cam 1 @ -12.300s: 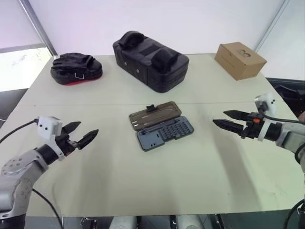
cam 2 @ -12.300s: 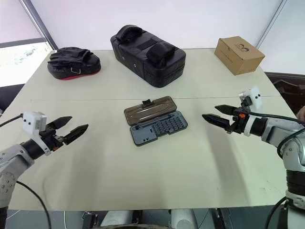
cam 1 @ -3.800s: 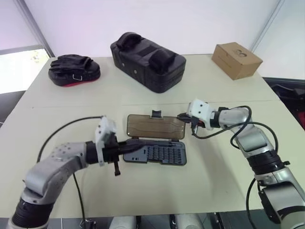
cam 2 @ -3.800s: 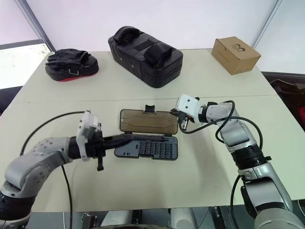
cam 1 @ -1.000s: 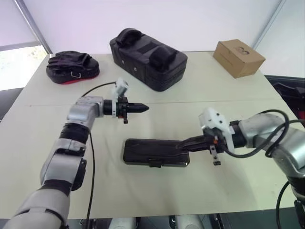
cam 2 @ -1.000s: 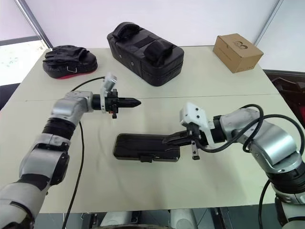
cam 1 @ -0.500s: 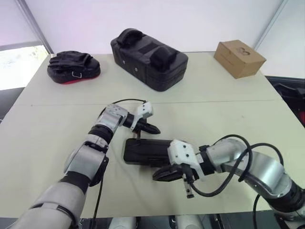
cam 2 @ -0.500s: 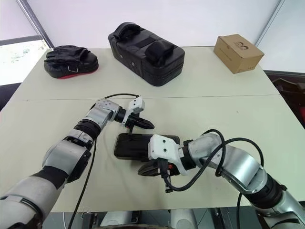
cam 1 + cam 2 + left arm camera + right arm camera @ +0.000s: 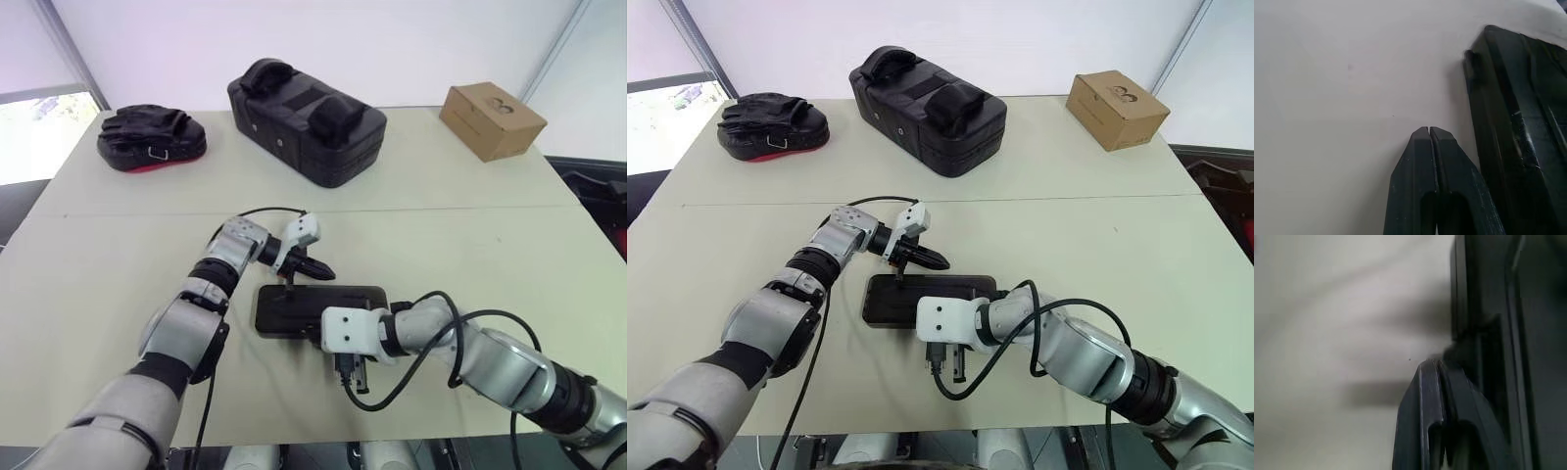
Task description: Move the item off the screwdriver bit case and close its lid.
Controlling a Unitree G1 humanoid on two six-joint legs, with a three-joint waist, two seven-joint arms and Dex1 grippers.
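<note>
With both grippers' fingers pressed together, brace the screwdriver bit case [image 9: 318, 309] using the left gripper [image 9: 323, 266] at its far edge and press the right gripper [image 9: 1434, 365] on the near-edge tab until the lid [image 9: 931, 290] latches.

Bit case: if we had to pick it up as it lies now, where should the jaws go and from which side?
Probably across the short width, mid-length, coming from above. The bit case lies flat and closed on the table, low and long, so only the two long edges offer opposing faces. The left gripper and right gripper, both shut, sit at those edges and would need to open first.

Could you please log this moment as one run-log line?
case: lid down | left gripper: shut, at far edge | right gripper: shut, at near edge
</note>
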